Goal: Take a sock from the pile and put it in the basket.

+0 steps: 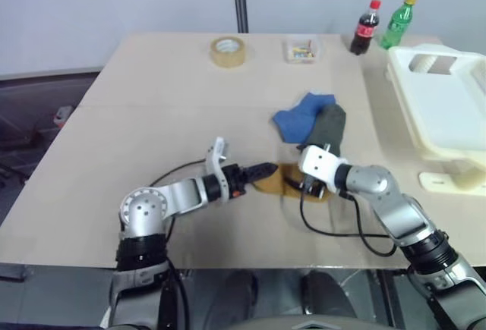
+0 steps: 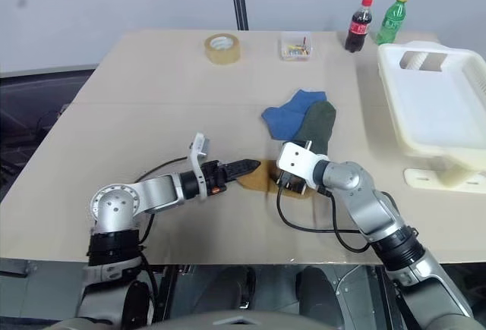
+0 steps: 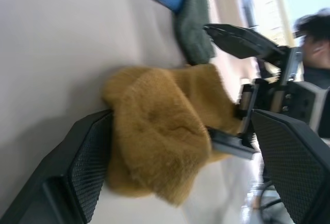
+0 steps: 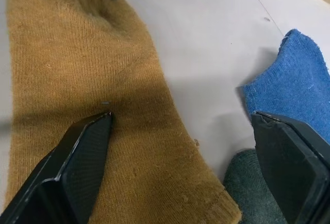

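The mustard-yellow sock (image 1: pixel 279 180) is seen lying flat on the worktop (image 1: pixel 152 110), toward the near edge, between the two hands. Just beyond it, the blue sock (image 1: pixel 300 116) and the dark grey-green sock (image 1: pixel 328 127) are found overlapping, the remains of the pile.

The left hand (image 1: pixel 262 171) is brought in from the left, the forearm held low and nearly level over the worktop, its black fingers pointed rightward at the sock's left end. In the left wrist view its fingers (image 3: pixel 77 172) are seen spread wide, with the bunched yellow fabric lying between them; nothing is clamped.

The right hand (image 1: pixel 300 187) is reached in from the right, the elbow bent and the wrist angled leftward and downward over the sock's right part. Its fingers (image 4: pixel 77 157) are also held wide apart, one over the yellow fabric and the other near the blue and grey-green socks; no grip is shown.

The basket (image 1: pixel 440 110) is placed at the right edge of the worktop, well apart from the sock. At the far edge a tape roll (image 1: pixel 228 51), a small clear box (image 1: pixel 301 49) and two bottles (image 1: pixel 366 26) are set.
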{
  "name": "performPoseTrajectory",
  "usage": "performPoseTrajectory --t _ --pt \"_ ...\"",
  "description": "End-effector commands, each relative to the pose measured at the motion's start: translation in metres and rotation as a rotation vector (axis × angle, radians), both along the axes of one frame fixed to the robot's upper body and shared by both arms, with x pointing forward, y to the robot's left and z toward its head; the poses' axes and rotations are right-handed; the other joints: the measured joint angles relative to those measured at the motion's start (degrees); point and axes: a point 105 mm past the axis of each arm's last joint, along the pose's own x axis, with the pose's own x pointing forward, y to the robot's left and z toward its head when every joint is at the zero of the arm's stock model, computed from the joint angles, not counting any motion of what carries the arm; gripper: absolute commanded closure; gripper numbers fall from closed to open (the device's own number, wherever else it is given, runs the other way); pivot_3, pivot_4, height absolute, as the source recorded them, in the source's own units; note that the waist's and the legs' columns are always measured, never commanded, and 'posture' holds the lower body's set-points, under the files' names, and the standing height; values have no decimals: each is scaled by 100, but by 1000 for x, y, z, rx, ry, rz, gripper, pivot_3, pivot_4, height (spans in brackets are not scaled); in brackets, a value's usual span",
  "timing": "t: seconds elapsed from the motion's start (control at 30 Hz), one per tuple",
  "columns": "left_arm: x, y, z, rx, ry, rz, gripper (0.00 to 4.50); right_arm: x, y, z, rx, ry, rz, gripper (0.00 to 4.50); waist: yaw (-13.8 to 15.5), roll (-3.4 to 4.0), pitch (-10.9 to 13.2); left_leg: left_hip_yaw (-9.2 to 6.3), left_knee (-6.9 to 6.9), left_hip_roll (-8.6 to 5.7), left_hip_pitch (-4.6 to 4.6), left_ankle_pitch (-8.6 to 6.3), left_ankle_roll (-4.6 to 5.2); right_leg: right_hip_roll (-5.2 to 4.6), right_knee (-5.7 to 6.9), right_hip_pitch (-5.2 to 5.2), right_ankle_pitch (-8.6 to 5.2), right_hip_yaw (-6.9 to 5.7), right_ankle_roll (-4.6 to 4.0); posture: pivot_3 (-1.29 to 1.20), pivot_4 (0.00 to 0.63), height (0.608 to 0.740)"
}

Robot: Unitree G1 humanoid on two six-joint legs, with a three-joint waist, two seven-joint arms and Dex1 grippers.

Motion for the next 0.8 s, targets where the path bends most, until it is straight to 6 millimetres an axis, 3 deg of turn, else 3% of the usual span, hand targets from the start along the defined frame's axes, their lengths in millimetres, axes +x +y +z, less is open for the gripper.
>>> performPoseTrajectory --t 0.03,0.47,0.8 --pt "-2 -10 -6 -84 81 -35 44 -2 4 -3 -8 11 7 0 0 -2 1 0 0 0 -1 0 0 0 0 0 0 0 0 0 150 738" --pt "-7 -30 37 -416 40 -139 44 -1 9 -1 0 6 13 0 -17 -9 6 1 -4 1 -10 11 -19 0 -3 -4 0 1 0 0 150 738" --pt "-8 -36 40 -465 60 -161 44 -2 -1 14 59 13 -39 0 -1 -12 11 -1 -5 0 -15 11 -20 1 -8 -6 0 -1 0 0 150 738"
